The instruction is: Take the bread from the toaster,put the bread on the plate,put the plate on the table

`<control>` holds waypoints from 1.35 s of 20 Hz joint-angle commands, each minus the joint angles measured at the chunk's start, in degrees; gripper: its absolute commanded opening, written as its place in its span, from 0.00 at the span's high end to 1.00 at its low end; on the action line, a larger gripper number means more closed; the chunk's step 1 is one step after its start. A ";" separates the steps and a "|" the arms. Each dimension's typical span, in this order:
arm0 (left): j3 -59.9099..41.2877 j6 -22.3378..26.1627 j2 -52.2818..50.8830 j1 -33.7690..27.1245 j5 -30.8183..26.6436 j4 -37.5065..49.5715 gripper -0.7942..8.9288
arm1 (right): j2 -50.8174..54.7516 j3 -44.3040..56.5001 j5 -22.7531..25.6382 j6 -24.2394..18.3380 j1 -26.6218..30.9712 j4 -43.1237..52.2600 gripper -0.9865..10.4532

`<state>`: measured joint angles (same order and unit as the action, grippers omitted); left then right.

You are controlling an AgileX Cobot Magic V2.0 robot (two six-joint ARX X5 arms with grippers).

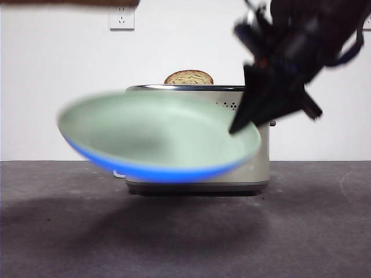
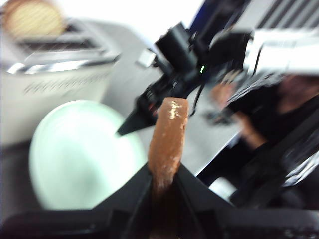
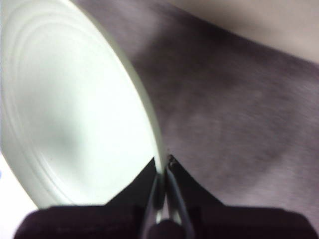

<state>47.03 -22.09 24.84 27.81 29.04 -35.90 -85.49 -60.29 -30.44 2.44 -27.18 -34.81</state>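
Observation:
My left gripper [image 2: 163, 175] is shut on the bread [image 2: 169, 134], seen edge-on with its dark brown crust showing, held up above the plate [image 2: 75, 154]. My right gripper [image 3: 163, 167] is shut on the rim of the pale mint-green plate [image 3: 65, 114]. In the front view this gripper [image 1: 237, 124] holds the plate [image 1: 156, 133] tilted in the air in front of the cream toaster [image 1: 255, 168]. The toaster also shows in the left wrist view [image 2: 55, 79]. The right gripper shows there too [image 2: 134, 122], at the plate's rim.
A narrower domed slice [image 1: 189, 77] stands in the toaster's slot, also seen in the left wrist view [image 2: 32, 19]. The dark grey table [image 1: 185, 237] lies below the plate. A wall socket [image 1: 122, 17] is on the white wall behind.

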 commanded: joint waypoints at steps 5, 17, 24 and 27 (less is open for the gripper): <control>-0.15 -1.66 7.65 0.07 1.66 4.07 0.93 | 7.02 0.11 2.60 5.35 -7.93 0.44 0.93; -0.15 6.25 31.93 0.04 -3.15 3.48 0.84 | 7.93 0.11 4.98 8.31 -11.93 1.73 0.93; 1.27 6.29 32.50 0.22 -3.41 4.83 0.40 | 7.93 0.11 4.90 8.24 -11.93 -0.68 0.93; 4.07 6.73 32.50 0.22 -3.43 4.17 0.40 | 7.93 0.11 4.87 8.15 -11.93 -1.77 0.93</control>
<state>51.22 -16.49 57.14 28.18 26.48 -31.88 -77.89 -60.29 -23.92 11.40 -38.92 -37.23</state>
